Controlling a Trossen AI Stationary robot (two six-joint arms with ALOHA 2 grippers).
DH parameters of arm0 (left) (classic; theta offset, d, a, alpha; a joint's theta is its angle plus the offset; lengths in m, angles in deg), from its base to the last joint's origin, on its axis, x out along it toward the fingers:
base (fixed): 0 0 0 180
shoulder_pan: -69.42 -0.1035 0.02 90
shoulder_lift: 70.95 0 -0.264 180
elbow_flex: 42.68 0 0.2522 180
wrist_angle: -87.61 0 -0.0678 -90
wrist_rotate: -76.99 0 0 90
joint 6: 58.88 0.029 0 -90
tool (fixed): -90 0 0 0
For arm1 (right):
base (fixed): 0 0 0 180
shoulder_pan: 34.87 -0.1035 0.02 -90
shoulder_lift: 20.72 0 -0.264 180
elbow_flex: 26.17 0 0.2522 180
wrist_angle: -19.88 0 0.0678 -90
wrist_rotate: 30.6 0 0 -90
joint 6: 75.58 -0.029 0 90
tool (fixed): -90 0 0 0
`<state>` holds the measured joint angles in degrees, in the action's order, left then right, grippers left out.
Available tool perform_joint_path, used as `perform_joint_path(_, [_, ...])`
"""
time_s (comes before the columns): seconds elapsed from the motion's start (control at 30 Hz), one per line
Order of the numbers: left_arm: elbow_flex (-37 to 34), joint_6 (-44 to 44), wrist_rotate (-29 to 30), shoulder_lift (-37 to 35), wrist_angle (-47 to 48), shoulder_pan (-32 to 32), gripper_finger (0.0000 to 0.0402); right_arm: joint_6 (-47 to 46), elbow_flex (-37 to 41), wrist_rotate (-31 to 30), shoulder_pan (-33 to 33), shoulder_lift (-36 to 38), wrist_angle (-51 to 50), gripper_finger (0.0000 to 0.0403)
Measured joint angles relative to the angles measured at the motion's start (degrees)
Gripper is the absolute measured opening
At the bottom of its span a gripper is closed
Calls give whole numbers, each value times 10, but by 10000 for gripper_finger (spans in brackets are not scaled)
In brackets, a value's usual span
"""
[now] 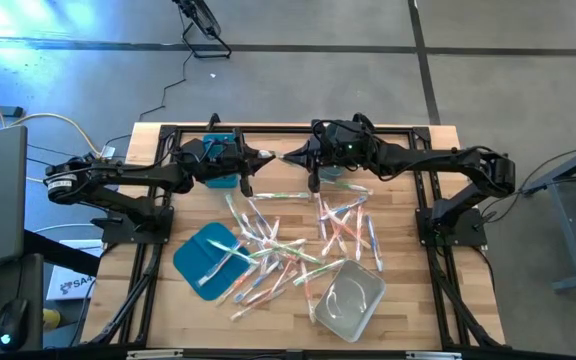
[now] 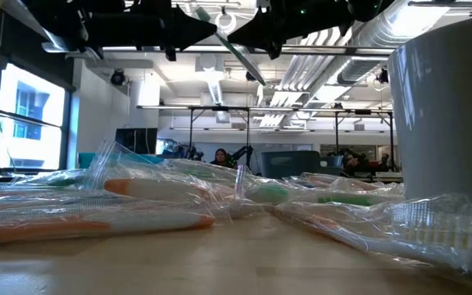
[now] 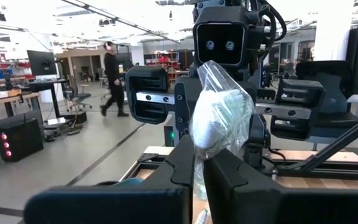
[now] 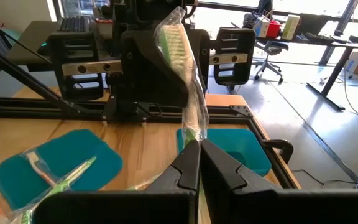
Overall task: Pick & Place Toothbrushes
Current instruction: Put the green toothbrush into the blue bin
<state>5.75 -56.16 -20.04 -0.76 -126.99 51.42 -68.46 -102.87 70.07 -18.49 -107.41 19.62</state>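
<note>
Above the far middle of the desk [image 1: 388, 300], the left pincer [image 1: 266, 156] and the right pincer [image 1: 290, 157] meet tip to tip, both closed on one wrapped green toothbrush [image 4: 188, 81] held between them. Its long axis runs roughly along the line from one pincer to the other; in the right wrist view the bristled head points toward the left arm, and the clear wrapper is pinched between the right fingers [image 4: 188, 168]. The left fingers [image 3: 185, 165] clamp the other end of the wrapper in the left wrist view. The loose toothbrushes [image 1: 288, 245] lie scattered across the middle of the desk, pointing every way, green and pink-orange in clear sleeves. A few rest on the flat teal lid [image 1: 206, 255]. The clear bin [image 1: 350, 300] looks empty. The teal bin [image 4: 241, 149] sits under the pincers; its contents cannot be made out. No writing is readable.
</note>
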Motion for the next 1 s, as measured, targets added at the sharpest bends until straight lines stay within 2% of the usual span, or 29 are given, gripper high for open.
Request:
perform_joint_path(0.3, [0,-14,-1,0,0,0,9,4,0,11,-3,0,0,14])
perform_joint_path(0.4, [0,-15,-1,0,1,0,9,4,0,4,-9,0,0,39])
perform_joint_path(0.6, [0,-15,-1,0,5,0,9,6,0,-1,-15,0,-4,117])
perform_joint_path(0.73, [0,-15,-1,0,7,0,9,8,0,-11,-12,9,-43,159])
perform_joint_path(0.87, [0,-12,0,0,13,0,9,6,0,-47,-9,35,-89,178])
perform_joint_path(1.0, [0,-1,1,-3,27,0,9,6,0,-62,-9,70,-129,179])
